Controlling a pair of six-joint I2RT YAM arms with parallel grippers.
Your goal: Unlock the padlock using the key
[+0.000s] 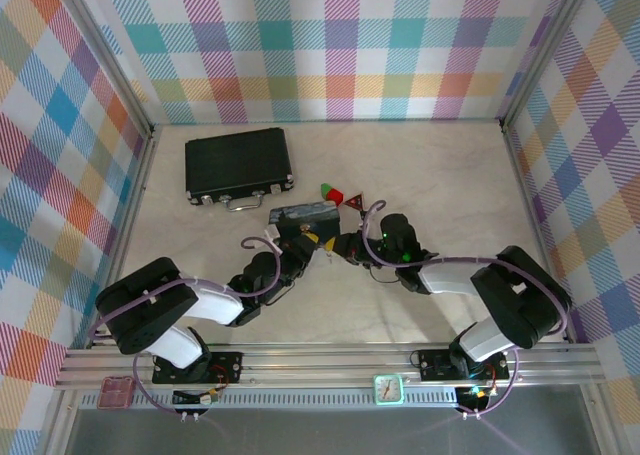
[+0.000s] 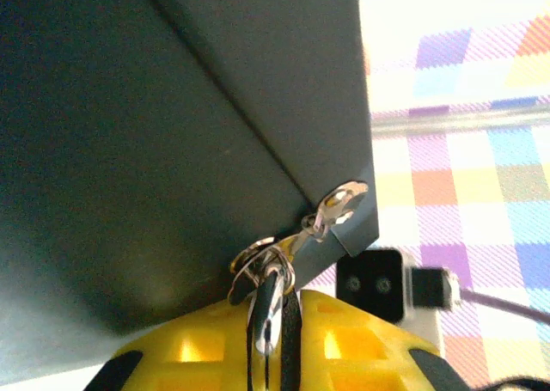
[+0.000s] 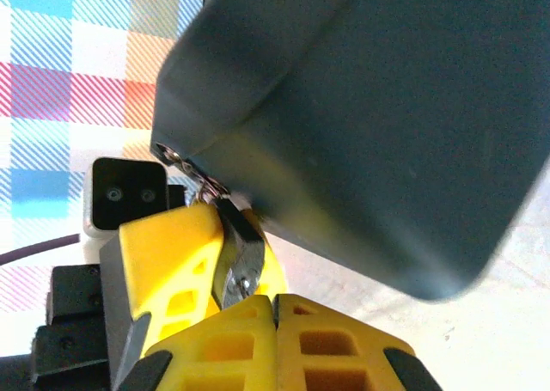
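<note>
Pale marbled bench (image 1: 450,175); on it a flat black case (image 1: 238,165) far left, red and green blocks (image 1: 330,192) and a dark red triangle (image 1: 354,202) near the middle.

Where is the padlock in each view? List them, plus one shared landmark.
Top external: too small to tell; by the near edge of the box.
Left wrist: padlock at bottom centre, under the box.
Right wrist: padlock lower left, below the box.
Shared landmark: the box.

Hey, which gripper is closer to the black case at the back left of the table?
Left. The left gripper sits toward the near right of the black case; the right gripper is farther right.
</note>
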